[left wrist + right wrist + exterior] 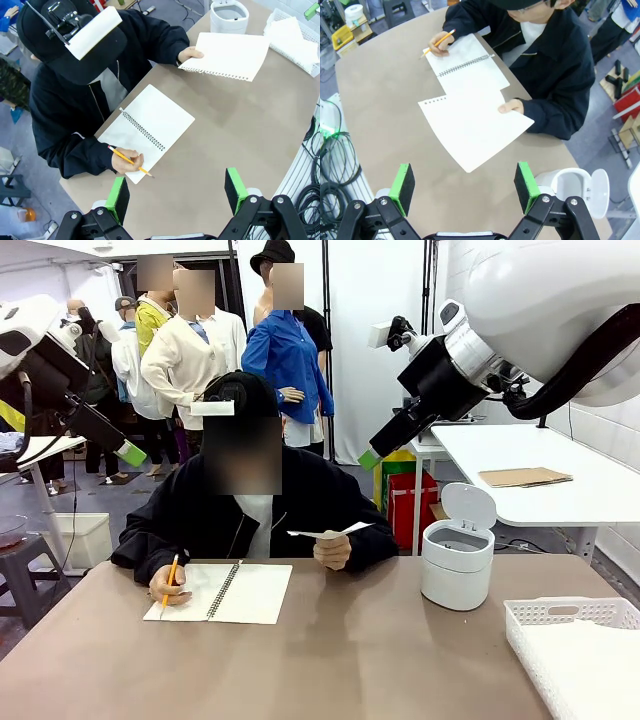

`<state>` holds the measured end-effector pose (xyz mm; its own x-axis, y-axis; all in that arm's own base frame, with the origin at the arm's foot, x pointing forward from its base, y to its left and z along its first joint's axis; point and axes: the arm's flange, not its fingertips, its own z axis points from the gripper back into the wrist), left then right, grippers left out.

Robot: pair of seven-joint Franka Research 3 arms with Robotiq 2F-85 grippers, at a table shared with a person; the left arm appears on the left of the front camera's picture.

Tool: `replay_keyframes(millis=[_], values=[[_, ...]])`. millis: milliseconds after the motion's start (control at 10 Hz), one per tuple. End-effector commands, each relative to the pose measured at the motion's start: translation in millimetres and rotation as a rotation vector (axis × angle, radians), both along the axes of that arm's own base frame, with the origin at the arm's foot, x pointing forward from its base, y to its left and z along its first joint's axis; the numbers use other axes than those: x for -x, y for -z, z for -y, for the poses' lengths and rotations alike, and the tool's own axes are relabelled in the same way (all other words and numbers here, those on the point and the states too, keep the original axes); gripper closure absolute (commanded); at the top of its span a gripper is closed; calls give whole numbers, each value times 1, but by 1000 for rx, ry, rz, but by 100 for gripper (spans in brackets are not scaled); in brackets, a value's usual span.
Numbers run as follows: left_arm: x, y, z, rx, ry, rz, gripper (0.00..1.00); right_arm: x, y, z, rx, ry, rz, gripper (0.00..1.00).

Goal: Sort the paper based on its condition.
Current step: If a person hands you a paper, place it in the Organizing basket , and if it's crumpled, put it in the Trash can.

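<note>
Right arm's wide-apart jaws above loose paper (470, 130) in person's hand (512, 106)

Sheet of paper (470, 127), matt white, thin; table (350, 660), smooth matt tan; bin (456, 570), glossy white plastic.

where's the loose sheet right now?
Front view: the sheet is in the person's hand, held above the table at its far edge, between the notebook and the bin.
</note>
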<state>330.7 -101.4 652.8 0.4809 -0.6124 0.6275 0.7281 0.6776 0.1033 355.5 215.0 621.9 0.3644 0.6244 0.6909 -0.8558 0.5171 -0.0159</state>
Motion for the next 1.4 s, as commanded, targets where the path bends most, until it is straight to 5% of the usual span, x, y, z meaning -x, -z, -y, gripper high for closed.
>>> replay_keyframes(millis=[0,1300], values=[[1,0,1,-2,-16,-3,0,2,2,1,5,1,1,0],[1,0,1,-2,-16,-3,0,2,2,1,5,1,1,0]])
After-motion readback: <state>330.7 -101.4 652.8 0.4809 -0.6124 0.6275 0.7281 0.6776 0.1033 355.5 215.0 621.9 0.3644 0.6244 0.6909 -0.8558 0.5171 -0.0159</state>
